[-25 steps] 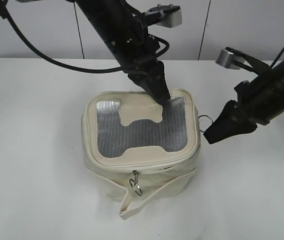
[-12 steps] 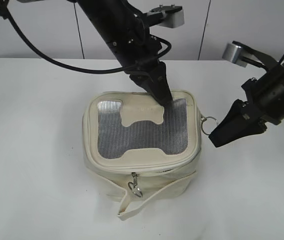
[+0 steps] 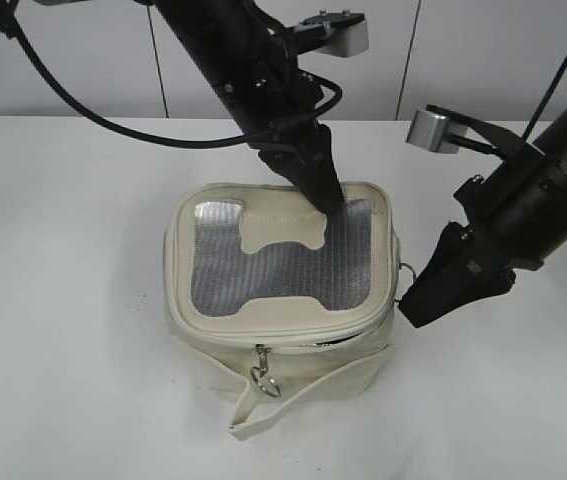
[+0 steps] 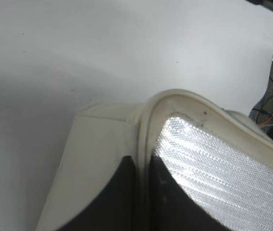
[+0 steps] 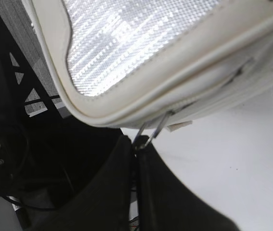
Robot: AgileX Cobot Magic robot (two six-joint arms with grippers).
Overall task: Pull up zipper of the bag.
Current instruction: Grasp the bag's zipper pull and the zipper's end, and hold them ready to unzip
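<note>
The cream-white bag stands mid-table, its lid with the grey mesh window facing up. My left gripper is shut on the lid's back rim; the left wrist view shows its jaws pinching that rim beside the mesh. My right gripper is at the bag's right side, shut on a silver ring pull of the zipper; its jaws clamp the ring. A second ring pull hangs at the front, above the loose strap.
White tabletop surrounds the bag, with a pale wall behind. The left arm leans over the bag from the back. The right arm comes in from the right. A black frame and cables show past the table edge.
My right gripper has moved toward the front of the bag and closer to its side, taking the ring pull along. The bag shifted slightly. The left gripper holds still.
</note>
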